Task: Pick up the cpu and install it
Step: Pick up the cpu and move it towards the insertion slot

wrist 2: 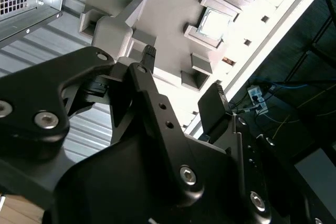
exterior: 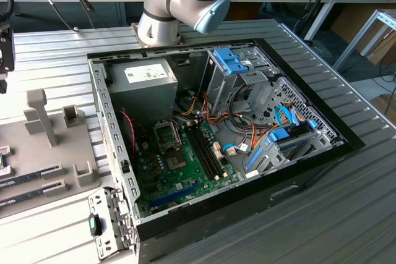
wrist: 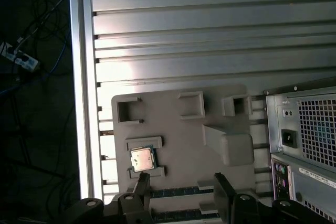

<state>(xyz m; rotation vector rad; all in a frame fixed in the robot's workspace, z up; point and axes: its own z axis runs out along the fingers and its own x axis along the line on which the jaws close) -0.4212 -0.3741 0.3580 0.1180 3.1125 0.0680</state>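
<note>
In the exterior view, the open computer case (exterior: 102, 109) lies in the middle. The cpu socket (exterior: 167, 134) on its motherboard (exterior: 179, 180) appears to have no chip in it. The grey fixture tray (exterior: 34, 149) lies at nine o'clock from the case.

In the second wrist view, the gripper (wrist 2: 181, 80) has its black fingers wide apart and they hold nothing. The cpu (wrist 2: 215, 23) lies flat in its small holder on the tray, beyond the fingertips (wrist 2: 149, 55) and apart from them.

In the first wrist view, the cpu (wrist: 142, 159) is just beside one fingertip (wrist: 143, 182) and not midway between the two. The memory sticks (wrist: 176, 193) lie in the gap instead. Low walls of the holder stand on two opposite sides of the chip, and the other two sides look free.

I judge that a good pick needs the gripper (wrist: 181, 184) centred over the cpu, with the fingers facing the free edges. The descent should be straight, the closing soft, and the lift level, so that the chip does not catch on the walls.
</note>
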